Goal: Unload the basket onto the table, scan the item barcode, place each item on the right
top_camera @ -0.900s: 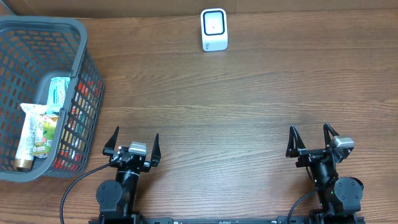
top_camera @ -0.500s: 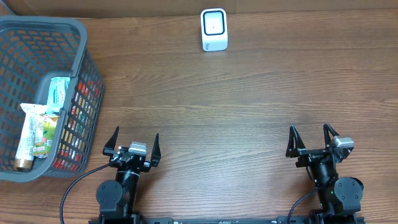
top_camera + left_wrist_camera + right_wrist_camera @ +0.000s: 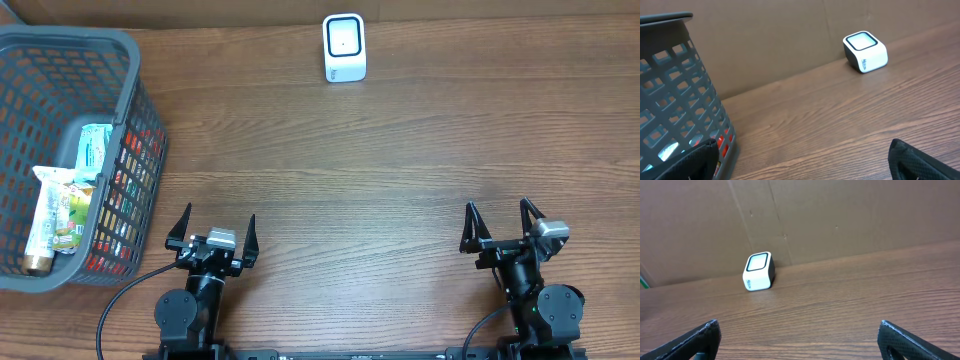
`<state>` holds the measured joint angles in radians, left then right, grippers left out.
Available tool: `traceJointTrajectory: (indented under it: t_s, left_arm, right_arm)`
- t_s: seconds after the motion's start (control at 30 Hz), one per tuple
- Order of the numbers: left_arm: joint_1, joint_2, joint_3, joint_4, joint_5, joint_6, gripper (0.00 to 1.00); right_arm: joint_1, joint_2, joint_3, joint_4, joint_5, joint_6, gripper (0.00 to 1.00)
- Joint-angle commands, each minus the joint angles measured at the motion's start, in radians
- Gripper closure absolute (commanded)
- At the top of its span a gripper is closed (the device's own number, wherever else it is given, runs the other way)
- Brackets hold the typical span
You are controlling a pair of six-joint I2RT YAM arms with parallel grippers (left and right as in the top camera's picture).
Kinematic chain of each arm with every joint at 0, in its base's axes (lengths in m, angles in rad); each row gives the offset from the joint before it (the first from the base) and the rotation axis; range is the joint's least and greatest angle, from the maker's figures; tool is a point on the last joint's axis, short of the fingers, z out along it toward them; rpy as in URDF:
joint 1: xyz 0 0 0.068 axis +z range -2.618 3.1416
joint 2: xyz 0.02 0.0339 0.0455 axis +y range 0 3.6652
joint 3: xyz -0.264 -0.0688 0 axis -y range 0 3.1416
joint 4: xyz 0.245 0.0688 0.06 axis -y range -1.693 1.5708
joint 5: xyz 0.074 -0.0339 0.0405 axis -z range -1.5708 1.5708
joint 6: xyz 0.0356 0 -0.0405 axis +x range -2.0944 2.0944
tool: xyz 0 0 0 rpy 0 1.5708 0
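Nothing is picked yet. The left gripper (image 3: 217, 225) and right gripper (image 3: 497, 215) stand spread and empty. The items (image 3: 60, 205) lie in the basket (image 3: 70, 45), well apart from the scanner (image 3: 344, 47). Next, the left gripper should reach in.

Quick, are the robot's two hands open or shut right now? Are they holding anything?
Left gripper: open, holding nothing.
Right gripper: open, holding nothing.

surface: wooden table (image 3: 400, 150), brown grain, fills frame | back: cardboard wall (image 3: 840, 215), creased, upper part | light: even
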<state>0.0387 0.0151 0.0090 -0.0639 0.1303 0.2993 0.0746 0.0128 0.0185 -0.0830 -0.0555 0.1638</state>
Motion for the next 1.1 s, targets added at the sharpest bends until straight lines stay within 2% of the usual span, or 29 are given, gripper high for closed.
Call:
traceJointTrajectory:
  t_s: [0.0, 1.07]
  left_arm:
    - [-0.005, -0.010, -0.004, -0.003, -0.008, 0.015, 0.00]
    - [-0.005, -0.010, -0.004, -0.003, -0.010, 0.015, 0.01]
  right_arm:
    - [0.008, -0.008, -0.010, 0.003, -0.005, -0.002, 0.00]
    - [0.008, -0.008, -0.010, 0.002, 0.010, -0.005, 0.00]
